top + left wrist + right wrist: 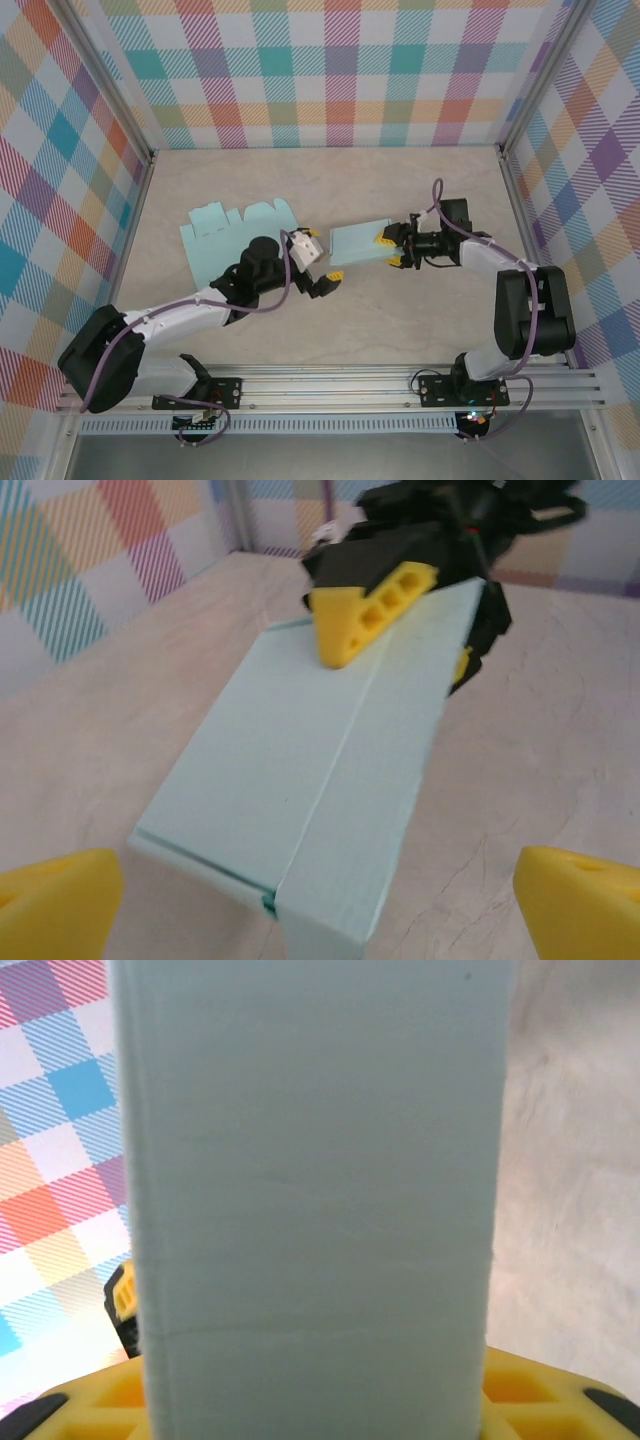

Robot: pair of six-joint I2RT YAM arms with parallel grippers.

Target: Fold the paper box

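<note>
The paper box (360, 242) is a pale blue folded sleeve held above mid-table, its long side running left to right. My right gripper (392, 248) holds the box's right end, one yellow finger (370, 610) on its top face. In the right wrist view the box (320, 1180) rises between the yellow fingers (530, 1400). My left gripper (328, 253) stands open just off the box's left end, touching nothing. In the left wrist view its yellow fingertips (585, 900) sit wide apart on either side of the near end of the box (320, 770).
A flat, unfolded pale blue box blank (225, 235) lies on the table at the left, partly under my left arm. Checked walls and metal posts (510, 160) enclose the table. A metal rail (330, 385) runs along the near edge.
</note>
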